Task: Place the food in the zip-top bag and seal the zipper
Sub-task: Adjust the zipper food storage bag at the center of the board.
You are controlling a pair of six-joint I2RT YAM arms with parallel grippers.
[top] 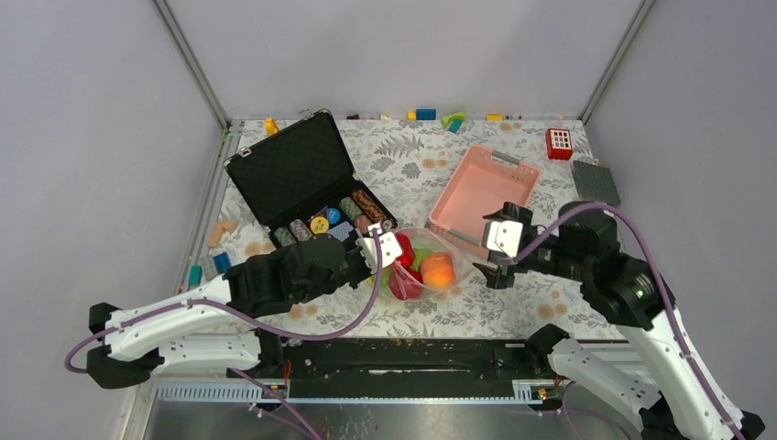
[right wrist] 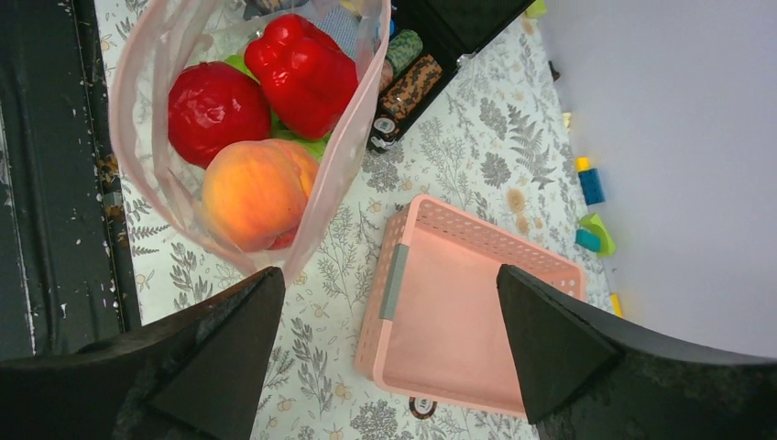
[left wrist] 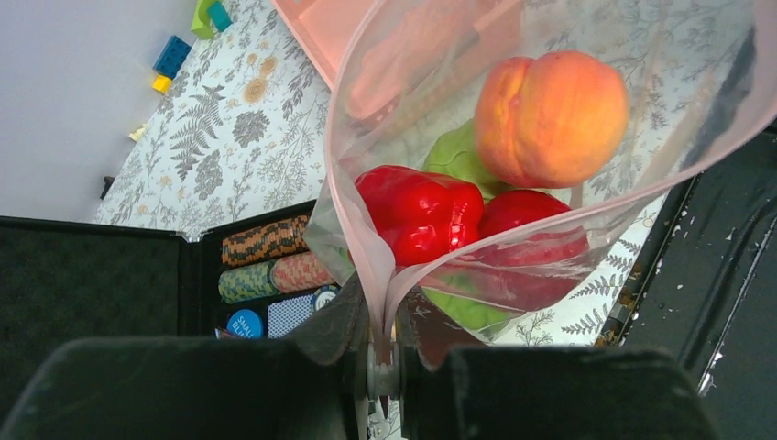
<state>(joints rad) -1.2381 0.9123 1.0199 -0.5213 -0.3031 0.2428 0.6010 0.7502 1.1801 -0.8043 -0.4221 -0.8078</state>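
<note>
Presently the left jaws are clamped on the edge of the zip-top bag (top: 414,240); the right jaws stand apart just beside its other end. Bag rests on the desk (top: 513,307), food (top: 438,269) inside.

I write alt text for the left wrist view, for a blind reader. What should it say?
The left fingers pinch the edge of a clear zip-top bag holding an orange fruit, a red pepper, another red piece and green pieces. Behind it, an open black case with poker chips and a pink basket stand on a floral table.
</note>
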